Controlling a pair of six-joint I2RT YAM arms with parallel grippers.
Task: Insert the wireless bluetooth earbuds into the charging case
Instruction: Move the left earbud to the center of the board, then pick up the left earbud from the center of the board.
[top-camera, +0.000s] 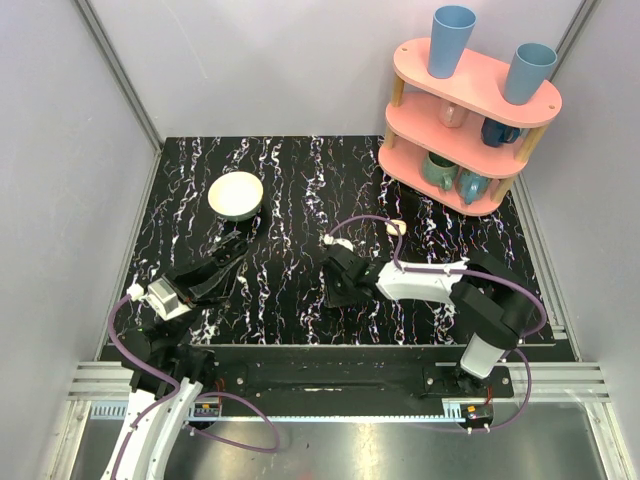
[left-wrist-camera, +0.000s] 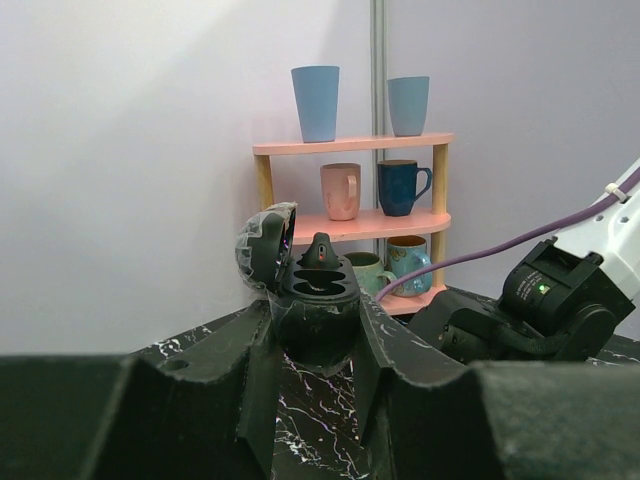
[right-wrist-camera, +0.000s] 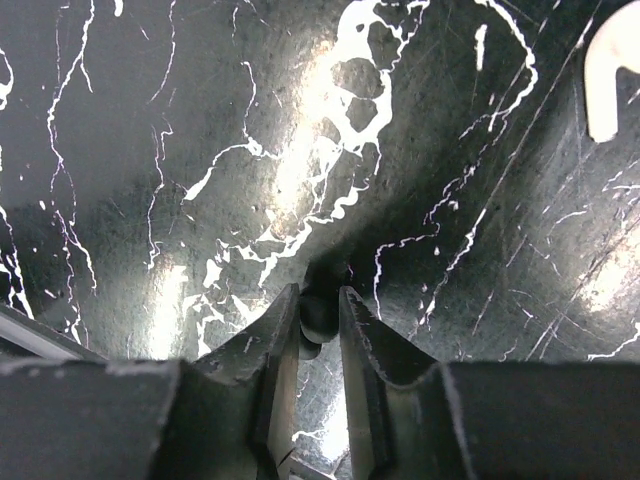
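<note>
Left hand (left-wrist-camera: 315, 330) clamped on the dark charging case (left-wrist-camera: 312, 288), lid tipped open, right hand (right-wrist-camera: 320, 295) nearly closed, pinching a small dark earbud (right-wrist-camera: 318, 315) between its fingertips, down at the tabletop (right-wrist-camera: 150, 150), well apart from the case

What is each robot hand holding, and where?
The left gripper holds the open charging case by its lower body. The right gripper has a small dark piece, maybe an earbud, between its jaws' tips; unclear if gripped.
</note>
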